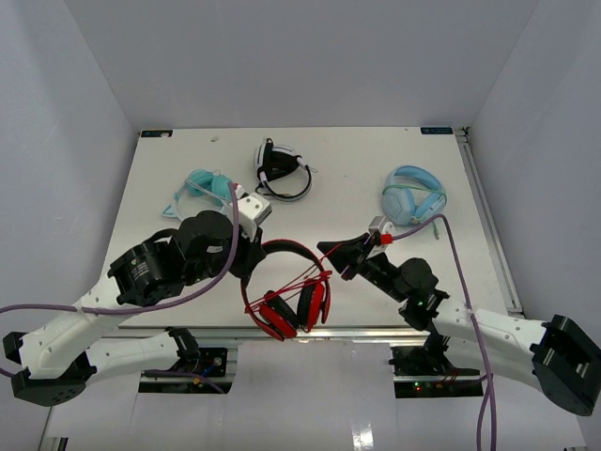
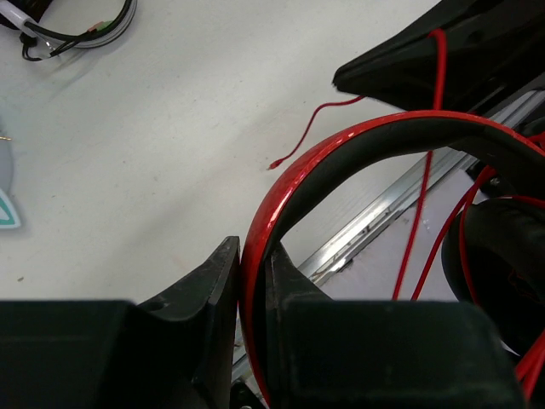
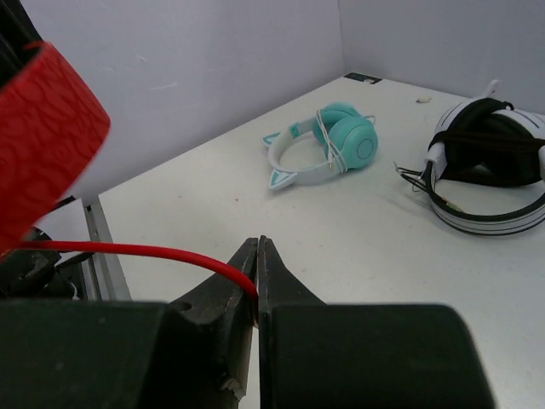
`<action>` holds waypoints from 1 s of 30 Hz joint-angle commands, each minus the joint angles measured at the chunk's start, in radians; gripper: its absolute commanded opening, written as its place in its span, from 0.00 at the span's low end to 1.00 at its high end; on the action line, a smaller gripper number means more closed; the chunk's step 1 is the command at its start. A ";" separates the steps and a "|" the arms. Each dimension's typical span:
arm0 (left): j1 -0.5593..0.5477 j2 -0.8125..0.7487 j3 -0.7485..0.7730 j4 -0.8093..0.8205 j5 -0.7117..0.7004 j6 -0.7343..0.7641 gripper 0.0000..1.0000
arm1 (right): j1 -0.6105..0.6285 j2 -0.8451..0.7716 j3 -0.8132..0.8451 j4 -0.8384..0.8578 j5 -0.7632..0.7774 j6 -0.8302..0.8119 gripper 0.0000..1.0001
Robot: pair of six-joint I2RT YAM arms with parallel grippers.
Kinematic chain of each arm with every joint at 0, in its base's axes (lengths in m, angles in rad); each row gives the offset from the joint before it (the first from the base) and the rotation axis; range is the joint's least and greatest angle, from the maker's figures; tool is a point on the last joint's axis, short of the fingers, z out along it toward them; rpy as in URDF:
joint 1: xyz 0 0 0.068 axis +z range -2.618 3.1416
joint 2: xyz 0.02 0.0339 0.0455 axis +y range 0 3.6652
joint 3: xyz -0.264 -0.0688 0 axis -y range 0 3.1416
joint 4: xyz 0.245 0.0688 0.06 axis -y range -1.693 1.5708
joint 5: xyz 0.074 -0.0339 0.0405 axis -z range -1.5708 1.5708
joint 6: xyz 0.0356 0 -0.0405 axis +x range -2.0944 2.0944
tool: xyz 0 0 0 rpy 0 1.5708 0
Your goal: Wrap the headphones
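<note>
Two robot arms hold red over-ear headphones with black ear pads, low in the centre of the overhead view, at the white table's near edge.
On the left gripper the jaws clamp the red headband. On the right gripper the jaws pinch the thin red cable.

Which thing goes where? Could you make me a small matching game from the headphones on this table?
Things:
1. red headphones
2. red cable
3. black-and-white headphones
4. light-blue headphones

Places or states:
A. lying free on the far right part of the table
B. pinched in the shut right pincer
C. headband clamped in the left pincer
D. lying free at the far middle of the table

Pairs: 1-C, 2-B, 3-D, 4-A
</note>
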 commanded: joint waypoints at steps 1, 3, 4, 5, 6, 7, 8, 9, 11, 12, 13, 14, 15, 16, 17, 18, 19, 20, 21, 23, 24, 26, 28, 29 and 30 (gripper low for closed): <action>0.000 0.024 -0.010 0.046 -0.131 0.063 0.00 | -0.008 -0.135 0.086 -0.379 0.028 0.003 0.08; 0.000 0.051 -0.023 0.058 -0.191 0.076 0.00 | -0.008 -0.179 0.110 -0.449 0.016 0.013 0.08; 0.000 0.066 -0.030 0.071 -0.219 0.078 0.00 | -0.008 -0.192 0.122 -0.487 0.012 0.016 0.08; 0.000 0.079 -0.036 0.083 -0.243 0.080 0.00 | -0.008 -0.200 0.131 -0.515 0.007 0.017 0.08; 0.000 0.092 -0.044 0.105 -0.270 0.081 0.00 | -0.008 -0.206 0.138 -0.550 -0.005 0.022 0.08; 0.000 0.103 -0.051 0.126 -0.295 0.082 0.00 | -0.008 -0.212 0.144 -0.584 -0.015 0.028 0.08; 0.000 0.106 -0.057 0.140 -0.298 0.086 0.00 | -0.008 -0.217 0.147 -0.605 -0.015 0.033 0.08; 0.000 0.105 -0.063 0.159 -0.301 0.085 0.00 | -0.008 -0.220 0.148 -0.626 -0.011 0.038 0.08; 0.000 0.098 -0.073 0.197 -0.303 0.082 0.00 | -0.008 -0.227 0.152 -0.667 0.009 0.044 0.08; 0.000 0.093 -0.077 0.214 -0.301 0.082 0.00 | -0.008 -0.232 0.154 -0.687 0.025 0.047 0.08; 0.000 0.086 -0.080 0.228 -0.301 0.084 0.00 | -0.007 -0.238 0.154 -0.703 0.037 0.051 0.08; 0.000 0.079 -0.082 0.240 -0.301 0.085 0.00 | -0.006 -0.244 0.154 -0.715 0.044 0.056 0.08; 0.000 0.073 -0.083 0.249 -0.303 0.086 0.00 | -0.007 -0.252 0.153 -0.726 0.047 0.061 0.08; 0.000 0.068 -0.082 0.254 -0.306 0.086 0.00 | -0.008 -0.261 0.152 -0.736 0.046 0.064 0.08; 0.000 0.066 -0.084 0.260 -0.310 0.085 0.00 | -0.007 -0.273 0.150 -0.743 0.046 0.067 0.08; 0.000 0.064 -0.087 0.263 -0.308 0.086 0.00 | -0.007 -0.285 0.148 -0.747 0.045 0.068 0.08; 0.000 0.064 -0.090 0.264 -0.304 0.088 0.00 | -0.008 -0.296 0.148 -0.751 0.043 0.068 0.08; 0.000 0.065 -0.093 0.265 -0.302 0.091 0.00 | -0.008 -0.304 0.150 -0.758 0.041 0.068 0.08; 0.000 0.065 -0.100 0.265 -0.306 0.094 0.00 | -0.008 -0.313 0.156 -0.762 0.038 0.067 0.08; 0.000 0.070 -0.110 0.268 -0.317 0.103 0.00 | -0.006 -0.326 0.167 -0.775 0.014 0.063 0.08; 0.000 0.071 -0.123 0.271 -0.327 0.109 0.00 | -0.007 -0.332 0.179 -0.778 -0.015 0.062 0.08; 0.000 0.071 -0.142 0.278 -0.326 0.126 0.00 | -0.008 -0.340 0.203 -0.788 -0.034 0.059 0.08; 0.000 0.069 -0.159 0.288 -0.306 0.153 0.00 | -0.008 -0.343 0.231 -0.800 -0.024 0.054 0.08; 0.000 0.067 -0.167 0.293 -0.294 0.168 0.00 | -0.008 -0.342 0.247 -0.808 -0.017 0.050 0.08; 0.000 0.064 -0.175 0.299 -0.284 0.183 0.00 | -0.008 -0.338 0.262 -0.817 -0.010 0.045 0.08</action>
